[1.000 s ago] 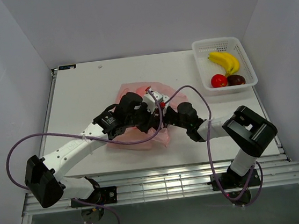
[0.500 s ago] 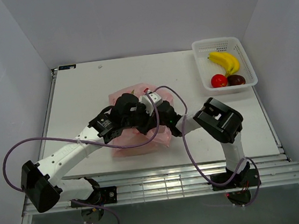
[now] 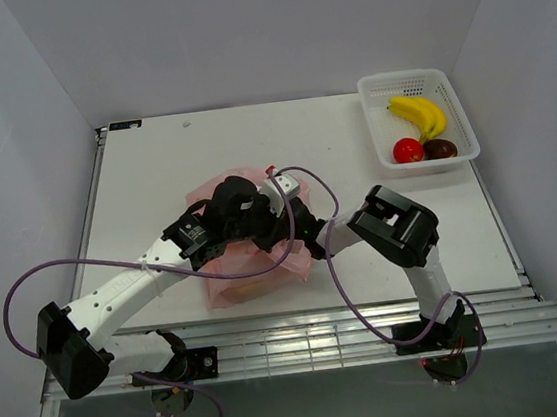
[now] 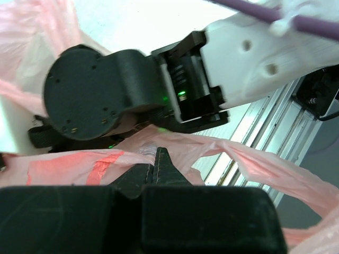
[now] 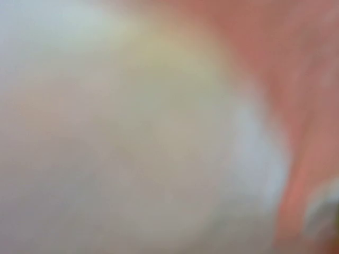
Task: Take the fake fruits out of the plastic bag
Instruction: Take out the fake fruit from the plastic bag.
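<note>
The pink plastic bag (image 3: 254, 277) lies bunched near the table's front edge. My left gripper (image 3: 275, 217) is shut on a fold of the bag (image 4: 95, 164) at its fingertips (image 4: 157, 154) and holds the fold up. My right arm's wrist (image 3: 311, 227) reaches left into the bag beside the left gripper. Its black and white body fills the left wrist view (image 4: 159, 90). Its fingers are hidden by the bag. The right wrist view is a pale and pink blur. No fruit shows clearly inside the bag.
A white perforated basket (image 3: 446, 84) stands at the back right. It holds a yellow banana (image 3: 419, 112), a red round fruit (image 3: 408, 149) and a dark one (image 3: 441, 149). Purple cables loop over both arms. The metal rail runs along the near edge.
The right arm has folded in and pushed left into the bag. The bag has shifted left and toward the near edge.
</note>
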Motion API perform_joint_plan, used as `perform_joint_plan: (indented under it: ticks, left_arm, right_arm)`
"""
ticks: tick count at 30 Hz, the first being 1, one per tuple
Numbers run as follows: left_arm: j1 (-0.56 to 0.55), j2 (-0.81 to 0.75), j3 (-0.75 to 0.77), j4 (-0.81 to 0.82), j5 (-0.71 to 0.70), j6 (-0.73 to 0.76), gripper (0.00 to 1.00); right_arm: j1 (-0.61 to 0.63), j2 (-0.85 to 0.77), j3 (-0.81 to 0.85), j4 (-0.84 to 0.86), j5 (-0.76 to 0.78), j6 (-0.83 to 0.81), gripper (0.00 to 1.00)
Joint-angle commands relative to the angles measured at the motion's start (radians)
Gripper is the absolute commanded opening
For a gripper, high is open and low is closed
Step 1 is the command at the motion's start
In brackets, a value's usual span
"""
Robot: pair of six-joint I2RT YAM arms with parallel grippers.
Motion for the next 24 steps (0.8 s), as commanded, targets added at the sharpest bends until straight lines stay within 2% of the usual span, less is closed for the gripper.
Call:
perform_joint_plan:
  ticks: [1, 5, 8, 12, 15, 18, 21, 24]
  left_arm:
    - [-0.003, -0.045, -0.005, 0.019, -0.035, 0.007, 0.00]
    - [-0.003, -0.072, -0.009, 0.036, -0.091, 0.001, 0.00]
    - [-0.003, -0.078, -0.002, 0.036, -0.183, -0.009, 0.00]
    - [-0.001, -0.071, 0.006, 0.047, -0.245, -0.015, 0.00]
    - [-0.001, -0.045, 0.026, 0.062, -0.164, 0.007, 0.00]
    - [-0.003, 0.001, 0.061, 0.108, -0.142, 0.053, 0.00]
    - [-0.001, 0.070, 0.110, 0.177, -0.067, 0.129, 0.00]
    - [-0.001, 0.171, 0.203, 0.179, 0.023, 0.192, 0.00]
  right_arm:
    - [-0.006, -0.123, -0.095, 0.002, 0.090, 0.008, 0.08]
    - [-0.029, -0.277, -0.244, 0.003, 0.186, 0.031, 0.08]
    - [-0.044, -0.459, -0.390, -0.003, 0.327, 0.048, 0.08]
    - [-0.045, -0.635, -0.525, -0.156, 0.491, 0.070, 0.08]
    - [-0.045, -0.751, -0.619, -0.193, 0.522, 0.099, 0.08]
    - [-0.045, -0.846, -0.662, -0.245, 0.557, 0.135, 0.08]
    - [-0.045, -0.903, -0.680, -0.285, 0.567, 0.137, 0.08]
    - [-0.043, -0.932, -0.689, -0.314, 0.550, 0.149, 0.08]
